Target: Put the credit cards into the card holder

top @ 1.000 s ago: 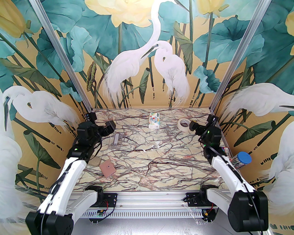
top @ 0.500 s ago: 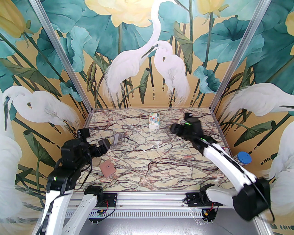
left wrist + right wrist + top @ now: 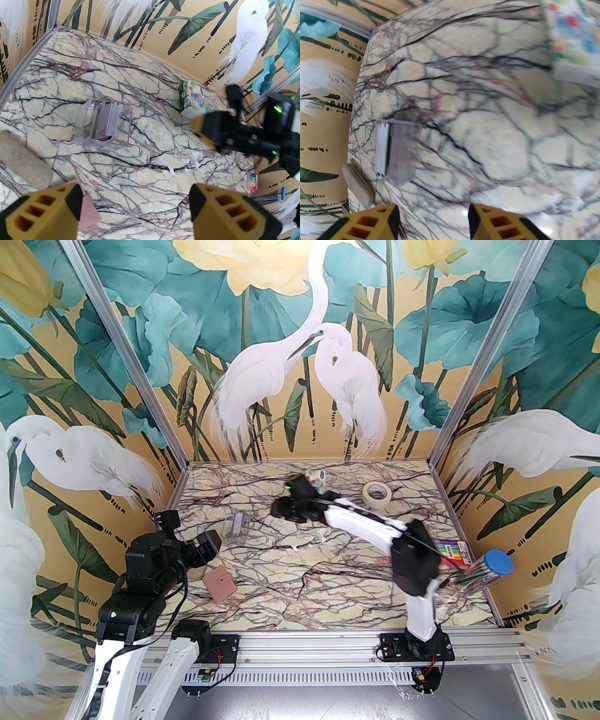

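The left tool, fingers apart and empty, hangs near the closed card holder, flat on the desk. The right tool, also apart, faces the credit cards, standing on edge in a clear box, upper edges running front to back. Thin, stiff, probably slippery: pinch the upper edge.

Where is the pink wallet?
Top view: the wallet lies flat near the table's near-left corner, by the left claw, nearer than the clear box.

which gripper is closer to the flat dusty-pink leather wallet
The left gripper: it hangs beside the flat dusty-pink leather wallet at the near left, while the right gripper is out mid-table near the patterned white tissue pack.
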Motion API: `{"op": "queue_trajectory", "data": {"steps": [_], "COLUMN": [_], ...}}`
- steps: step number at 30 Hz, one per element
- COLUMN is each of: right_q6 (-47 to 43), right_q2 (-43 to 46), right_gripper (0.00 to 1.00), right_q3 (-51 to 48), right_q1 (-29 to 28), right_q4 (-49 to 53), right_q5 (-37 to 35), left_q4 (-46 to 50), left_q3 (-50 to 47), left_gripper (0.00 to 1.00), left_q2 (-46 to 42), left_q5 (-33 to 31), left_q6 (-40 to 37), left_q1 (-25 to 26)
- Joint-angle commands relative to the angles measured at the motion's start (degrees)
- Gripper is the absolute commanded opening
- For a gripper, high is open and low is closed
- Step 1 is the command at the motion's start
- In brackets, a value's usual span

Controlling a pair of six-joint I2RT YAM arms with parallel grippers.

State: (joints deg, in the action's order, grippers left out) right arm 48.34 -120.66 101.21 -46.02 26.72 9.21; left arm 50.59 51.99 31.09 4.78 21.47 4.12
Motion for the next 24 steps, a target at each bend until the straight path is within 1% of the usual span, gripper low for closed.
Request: {"op": "queue_trajectory", "data": {"steps": [1, 6, 11, 19, 23, 24], "right_q6": [1.59, 3.4, 3.95, 4.63, 6.1, 6.22], "right_q2": [-6.79, -15.55, -21.02, -26.41, -27.49, -27.8], "right_gripper": [0.54, 0.52, 0.51, 0.45, 0.38, 0.38], "right_q3": [8.52, 17.55, 24.74, 32.19, 33.4, 33.79], "right_q1": [-1.16, -1.6, -2.06, -2.58, -2.67, -2.76], "right_q4": [4.14, 3.85, 5.24, 9.49, 10.16, 10.36], "right_q5": [2.44, 5.79, 6.93, 7.28, 6.75, 6.57], "left_q4": [-0.29, -0.31, -0.53, -0.68, -0.86, -0.84], "left_q3": [-0.72, -0.66, -0.91, -1.09, -1.31, -1.35], "left_gripper": [0.79, 0.79, 0.79, 0.77, 0.76, 0.76], "left_q2": [-0.29, -0.17, -0.15, 0.38, 0.37, 0.32], "left_q5": [-0.87, -0.52, -0.42, 0.09, 0.12, 0.11], "left_q6": [0.36, 0.41, 0.32, 0.12, -0.01, 0.05], "left_q1": [-0.34, -0.43, -0.43, -0.49, -0.43, -0.43]}}
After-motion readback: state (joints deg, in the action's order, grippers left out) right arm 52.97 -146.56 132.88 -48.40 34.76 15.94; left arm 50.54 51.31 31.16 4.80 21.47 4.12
